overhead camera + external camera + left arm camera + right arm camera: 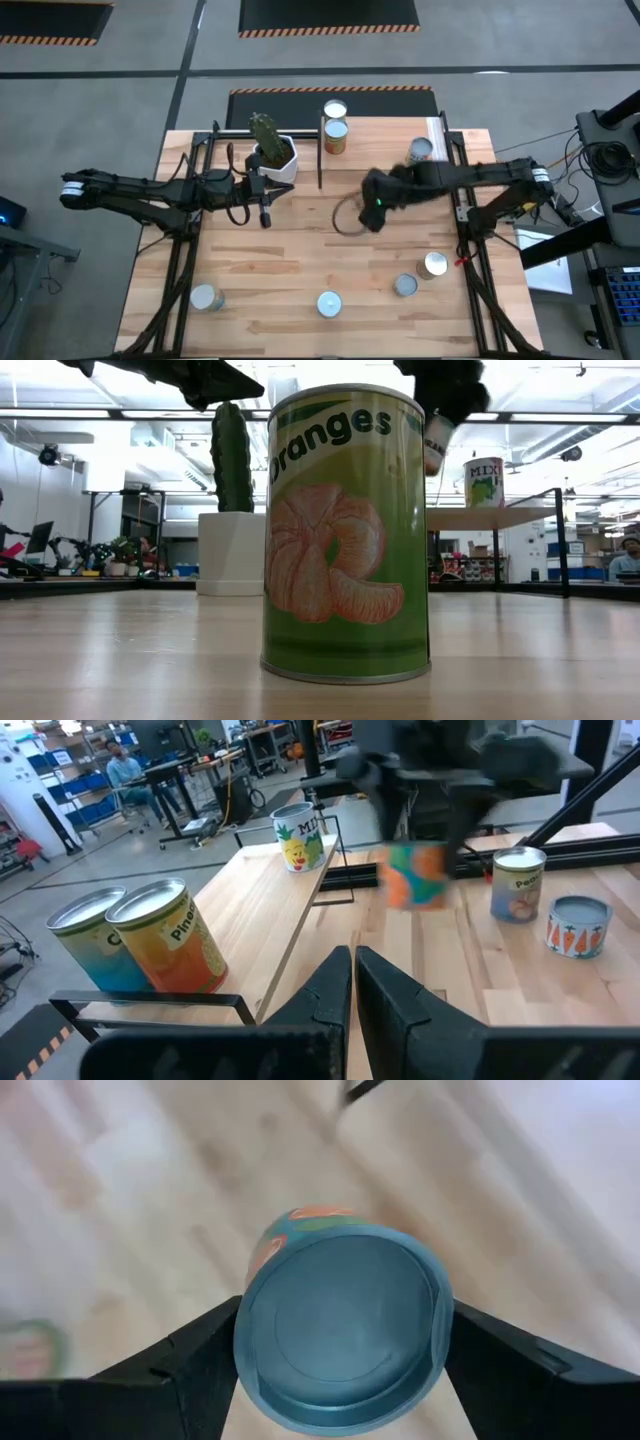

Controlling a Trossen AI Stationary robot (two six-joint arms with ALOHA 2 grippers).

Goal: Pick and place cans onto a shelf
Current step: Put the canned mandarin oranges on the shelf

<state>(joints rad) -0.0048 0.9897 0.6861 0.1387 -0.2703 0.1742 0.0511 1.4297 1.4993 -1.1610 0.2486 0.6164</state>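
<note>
Teal-labelled can upright between right gripper fingers, clamped, above table, left fingers closed, empty

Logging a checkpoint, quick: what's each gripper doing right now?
Left gripper: shut, holding nothing.
Right gripper: fingers closed on a teal can, lifted off the table.

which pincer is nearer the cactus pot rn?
Left. The left pincer, shut, sits just in front of the white cactus pot. The right pincer is farther off toward the table's middle, holding a can.
</note>
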